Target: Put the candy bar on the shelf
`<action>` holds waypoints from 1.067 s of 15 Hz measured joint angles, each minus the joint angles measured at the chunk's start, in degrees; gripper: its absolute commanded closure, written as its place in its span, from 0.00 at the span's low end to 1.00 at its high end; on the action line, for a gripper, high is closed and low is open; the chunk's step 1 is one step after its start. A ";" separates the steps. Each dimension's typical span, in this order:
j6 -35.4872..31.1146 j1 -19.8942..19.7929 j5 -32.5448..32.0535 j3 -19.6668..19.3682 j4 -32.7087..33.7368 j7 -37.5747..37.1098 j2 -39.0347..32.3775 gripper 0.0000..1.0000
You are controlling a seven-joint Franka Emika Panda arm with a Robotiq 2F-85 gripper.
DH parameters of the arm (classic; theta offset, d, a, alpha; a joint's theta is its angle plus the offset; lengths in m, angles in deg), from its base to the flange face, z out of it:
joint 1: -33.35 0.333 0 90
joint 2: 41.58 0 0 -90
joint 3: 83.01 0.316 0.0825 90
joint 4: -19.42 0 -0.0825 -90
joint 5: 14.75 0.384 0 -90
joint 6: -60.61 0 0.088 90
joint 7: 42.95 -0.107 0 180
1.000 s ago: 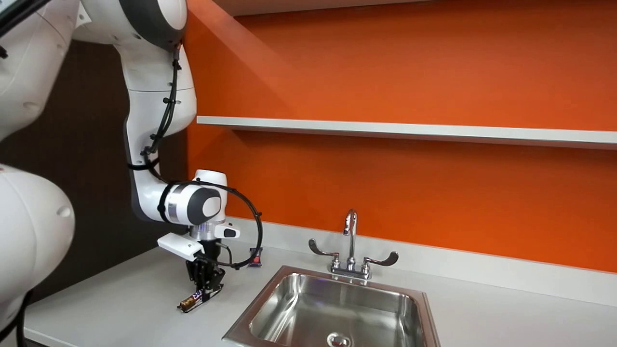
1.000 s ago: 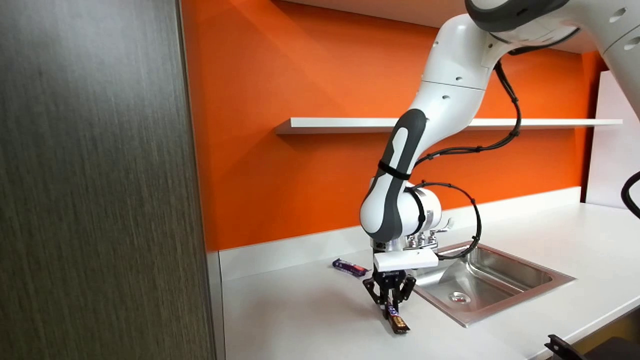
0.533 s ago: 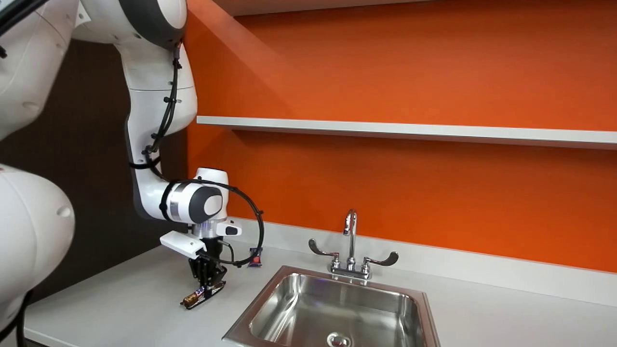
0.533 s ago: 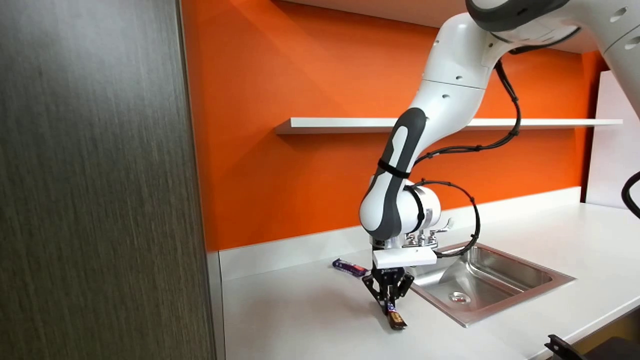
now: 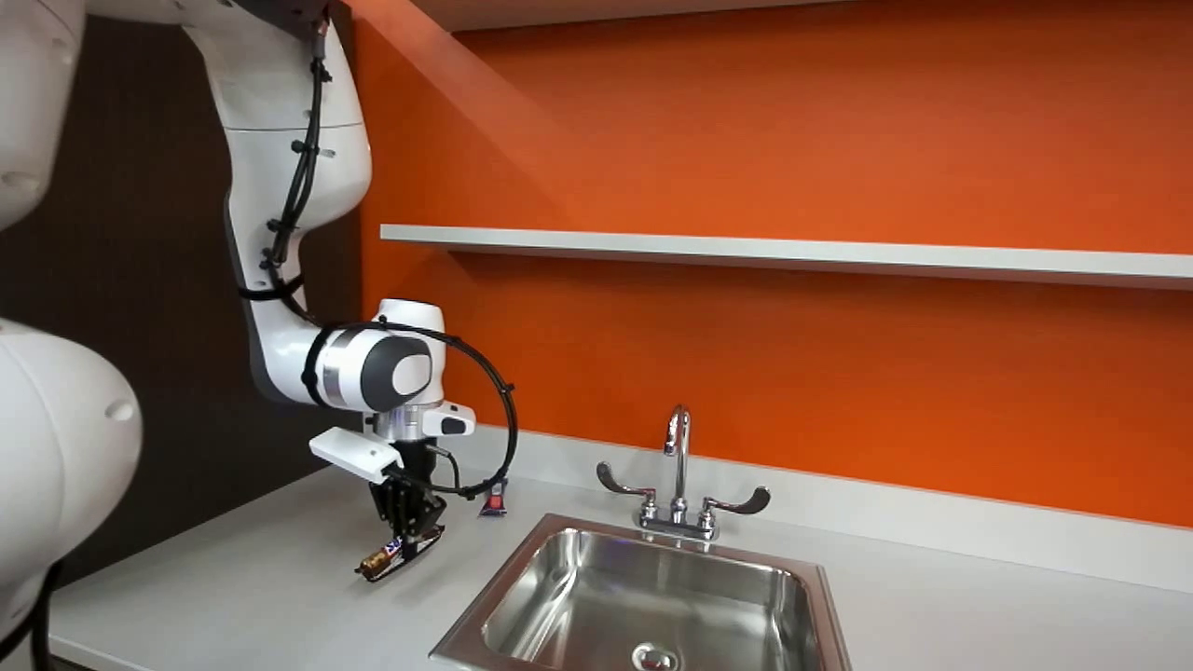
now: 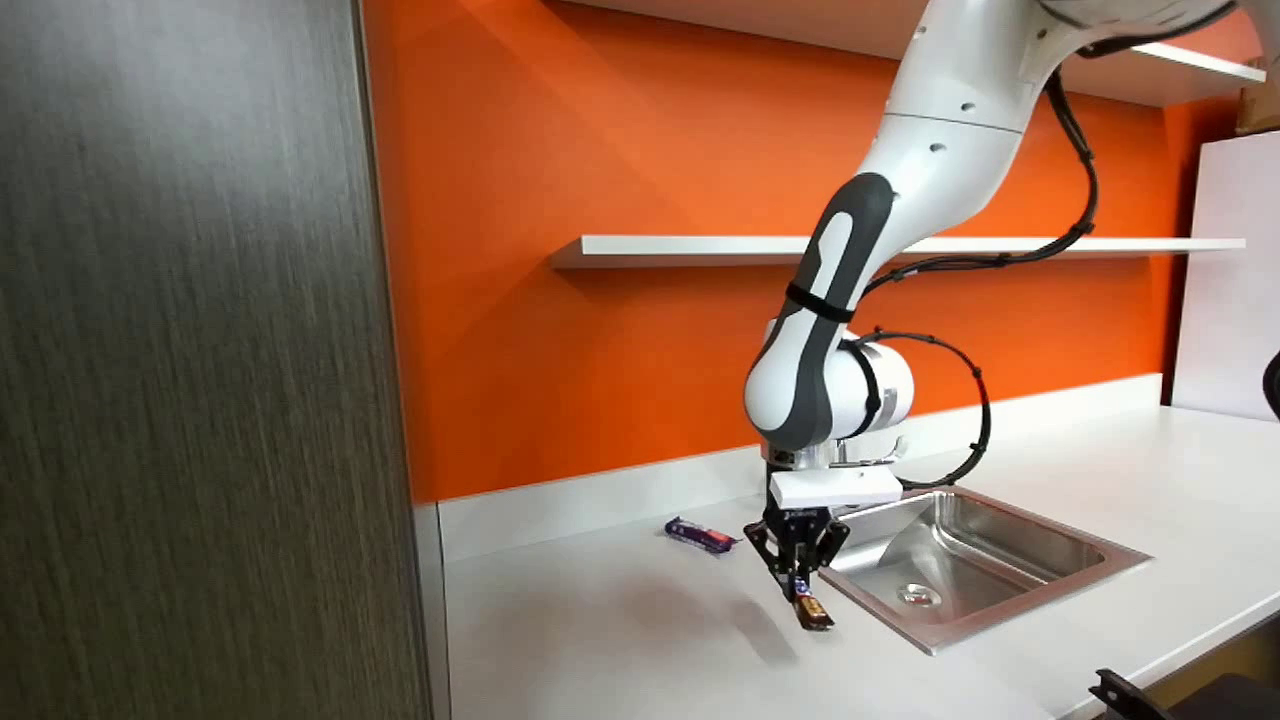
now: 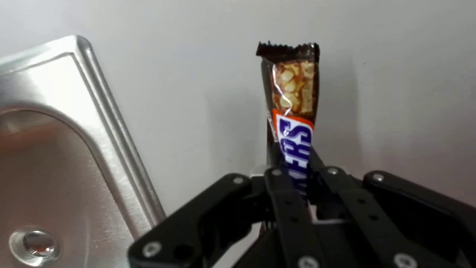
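The candy bar has a brown wrapper with a white, red-edged label and purple letters. My gripper is shut on it, and the bar sticks out from between the fingers, a little above the counter. In an exterior view the bar hangs from the gripper with its shadow apart on the counter. In the wrist view the bar's free end points up the picture, and its rear part is hidden by the fingers. The shelf is a long white ledge on the orange wall, well above the gripper; it also shows here.
A second bar in a purple and red wrapper lies on the counter near the backsplash. A steel sink with a faucet is beside the gripper. A dark panel stands at the counter's end.
The arm has risen, and my gripper has lifted the candy bar up off the counter. In an exterior view it has also shifted slightly right. The purple bar has not moved.
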 measured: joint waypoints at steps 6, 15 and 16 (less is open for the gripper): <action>0.46 -1.40 0.00 0.13 -9.62 3.28 14.52 0.96; 12.49 -1.04 0.22 1.85 -11.15 9.60 42.82 0.96; 14.51 -0.97 0.22 1.96 -10.27 10.07 45.45 0.96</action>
